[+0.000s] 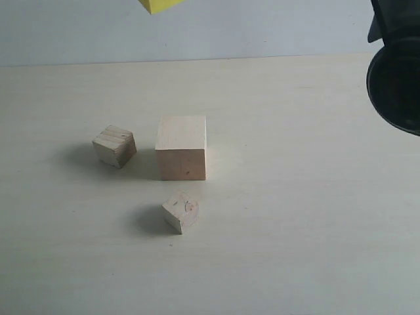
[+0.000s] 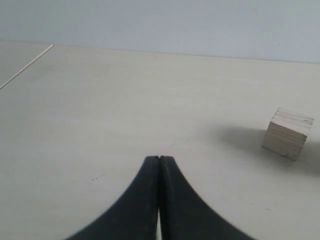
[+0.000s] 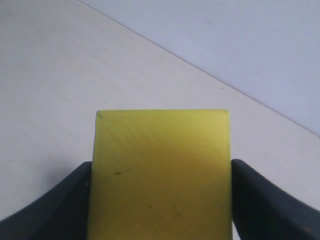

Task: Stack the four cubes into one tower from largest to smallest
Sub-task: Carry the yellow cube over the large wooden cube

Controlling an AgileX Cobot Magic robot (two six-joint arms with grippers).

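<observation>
The large pale wooden cube (image 1: 182, 147) stands mid-table. A smaller bare wooden cube (image 1: 115, 146) sits to its left, apart from it. The smallest cube (image 1: 181, 211), with a knot mark on top, lies in front of the large one. The bright yellow cube (image 3: 160, 175) is held off the table with my right gripper (image 3: 162, 164) shut on its two sides. Only its lower corner (image 1: 161, 5) shows at the top edge of the exterior view, above and behind the large cube. My left gripper (image 2: 159, 159) is shut and empty, well above bare table, with one small wooden cube (image 2: 288, 133) off to its side.
A black part of the right arm (image 1: 396, 72) hangs at the upper right of the exterior view. The pale table (image 1: 295, 230) runs back to a light wall. A table edge (image 2: 27, 65) shows in the left wrist view.
</observation>
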